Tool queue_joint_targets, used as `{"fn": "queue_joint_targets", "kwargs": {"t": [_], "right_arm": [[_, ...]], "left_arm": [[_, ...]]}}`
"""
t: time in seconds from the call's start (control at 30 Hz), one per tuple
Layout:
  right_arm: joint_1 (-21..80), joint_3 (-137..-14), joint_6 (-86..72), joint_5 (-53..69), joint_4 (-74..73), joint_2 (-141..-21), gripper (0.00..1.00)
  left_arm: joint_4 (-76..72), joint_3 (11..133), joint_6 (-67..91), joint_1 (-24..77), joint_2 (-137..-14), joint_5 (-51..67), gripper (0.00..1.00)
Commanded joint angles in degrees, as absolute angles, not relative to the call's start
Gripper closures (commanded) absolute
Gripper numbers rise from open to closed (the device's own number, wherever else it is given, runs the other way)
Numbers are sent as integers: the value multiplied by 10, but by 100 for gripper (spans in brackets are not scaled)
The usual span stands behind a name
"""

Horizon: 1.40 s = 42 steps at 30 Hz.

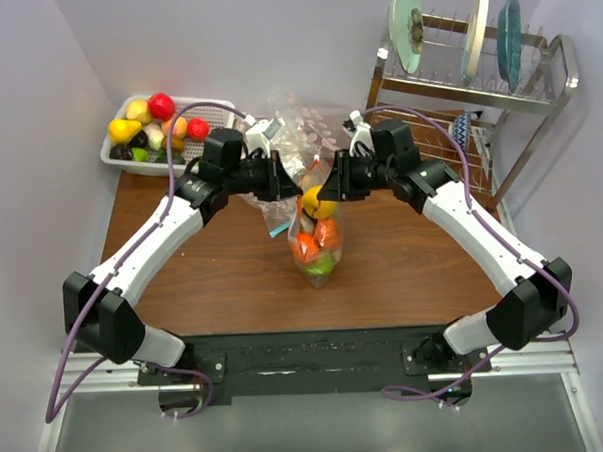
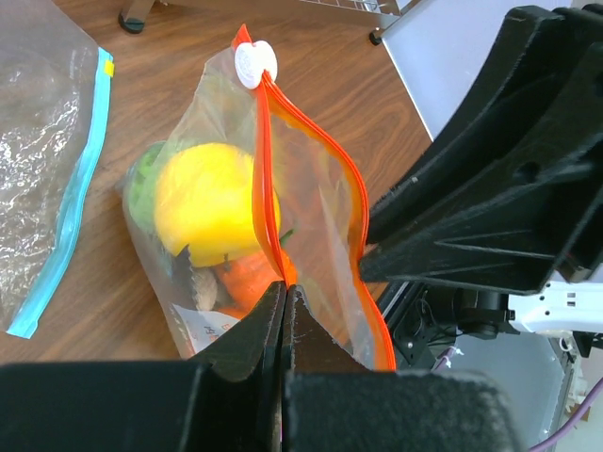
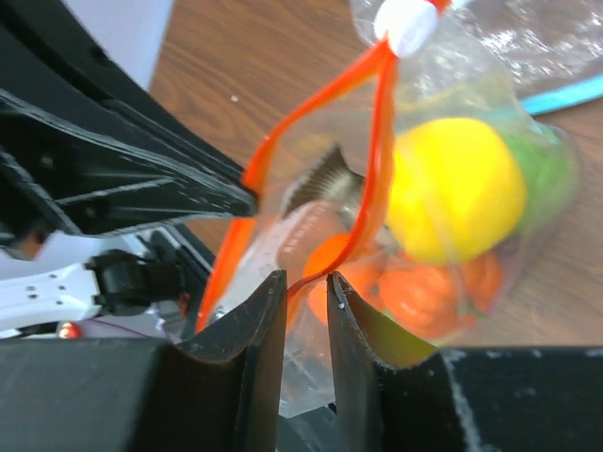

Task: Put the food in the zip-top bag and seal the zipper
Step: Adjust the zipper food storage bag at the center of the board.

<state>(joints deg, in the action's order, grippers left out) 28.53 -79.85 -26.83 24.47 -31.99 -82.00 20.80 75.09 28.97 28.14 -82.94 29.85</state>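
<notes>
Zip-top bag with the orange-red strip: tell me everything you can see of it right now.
The zip-top bag is clear crinkly plastic, held upright with its bottom seemingly on the wooden table. Its orange-red zipper gapes open, with the white slider at one end. Inside sit toy foods: a yellow fruit, a green piece and orange pieces. The left gripper pinches one lip; the right gripper straddles the other, grip unclear.

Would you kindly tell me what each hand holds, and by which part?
The zip-top bag: left hand pinches one side of its zipper; right hand only straddles the other.
</notes>
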Motion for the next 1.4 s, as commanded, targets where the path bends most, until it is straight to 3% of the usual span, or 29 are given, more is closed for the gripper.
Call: {"fn": "queue_joint_targets", "kwargs": {"t": [0.0,0.2,0.33,0.57,0.67,0.8,0.93,1.17,1.27,1.3,1.33,1.37], "right_arm": [[285,-799,-219,169,-363,-799,69],[285,-807,-199,86,-401,-781,67],[286,-806,-196,95,-403,-780,66],[287,-806,-196,112,-400,-780,54],[287,-807,-195,124,-398,-784,66],[291,-805,-198,142,-398,-795,72],[294,-810,-202,164,-395,-800,100],[294,-864,-207,149,-418,-786,100],[294,-882,-211,138,-426,-784,100],[294,-885,-213,135,-425,-783,100],[294,-885,-214,134,-423,-786,100],[294,-884,-216,135,-419,-787,100]], "left_arm": [[194,758,286,279,-817,301,100],[195,755,284,279,-818,296,100],[195,753,283,279,-817,296,100],[196,751,281,279,-816,295,100],[197,751,281,279,-815,295,100],[198,751,280,279,-812,292,100],[207,753,272,279,-816,278,100],[230,759,253,266,-831,253,100],[256,779,244,258,-844,261,77],[264,790,243,251,-846,263,66],[270,795,240,246,-848,264,46],[278,799,236,237,-846,265,39]]}}
